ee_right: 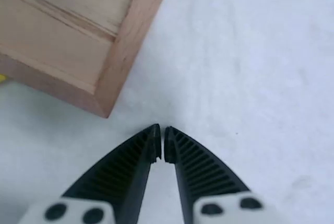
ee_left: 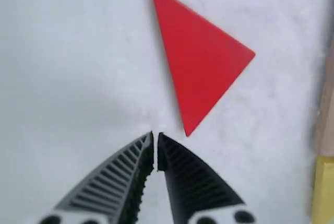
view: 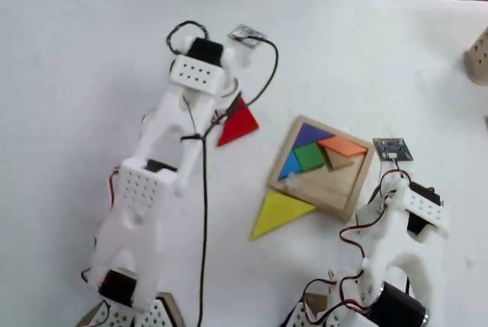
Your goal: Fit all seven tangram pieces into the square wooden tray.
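Looks like you're on the flat red triangle, near the table's middle, apart from the square wooden tray. Your left gripper sits pinched closed and empty at its tip, so open it first. Your right gripper is closed too.

On my table the tray lies right of centre, with several pieces packed in its 12 o'clock half. One loose triangle lies against its 7 o'clock edge. Another triangle lies apart at 10 o'clock, just beside my left jaws. My right jaws sit near a tray corner.
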{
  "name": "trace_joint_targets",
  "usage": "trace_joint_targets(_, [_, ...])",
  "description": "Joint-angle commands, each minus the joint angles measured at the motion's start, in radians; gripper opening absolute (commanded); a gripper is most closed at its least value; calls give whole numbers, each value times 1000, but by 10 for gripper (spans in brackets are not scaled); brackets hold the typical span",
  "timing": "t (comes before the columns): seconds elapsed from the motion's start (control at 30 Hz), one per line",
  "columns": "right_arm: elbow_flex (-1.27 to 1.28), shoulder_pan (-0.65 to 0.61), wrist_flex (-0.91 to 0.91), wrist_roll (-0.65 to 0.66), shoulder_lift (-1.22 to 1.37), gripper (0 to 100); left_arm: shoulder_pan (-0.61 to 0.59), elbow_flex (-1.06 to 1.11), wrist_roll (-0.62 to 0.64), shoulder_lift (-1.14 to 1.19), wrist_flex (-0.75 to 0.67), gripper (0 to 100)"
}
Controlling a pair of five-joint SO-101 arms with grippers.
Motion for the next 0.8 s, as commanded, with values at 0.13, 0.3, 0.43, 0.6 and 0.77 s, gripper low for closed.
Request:
trace_joint_targets(0.13, [-5, -8, -8, 11, -13, 18, 33, 571, 49, -538, -180, 20])
trace_joint_targets(0.3, [-5, -8, -8, 11, -13, 18, 19, 954, 169, -780, -608, 20])
trace_joint_targets(0.43, [-5, -5, -8, 12, -13, 18, 45, 1295, 207, -880, -1088, 20])
trace_joint_targets(0.6, [0, -2, -8, 12, -13, 18, 88, 1430, 207, -877, -1372, 20])
trace_joint_targets(0.77, [2, -1, -8, 12, -13, 18, 145, 1405, 210, -763, -1524, 20])
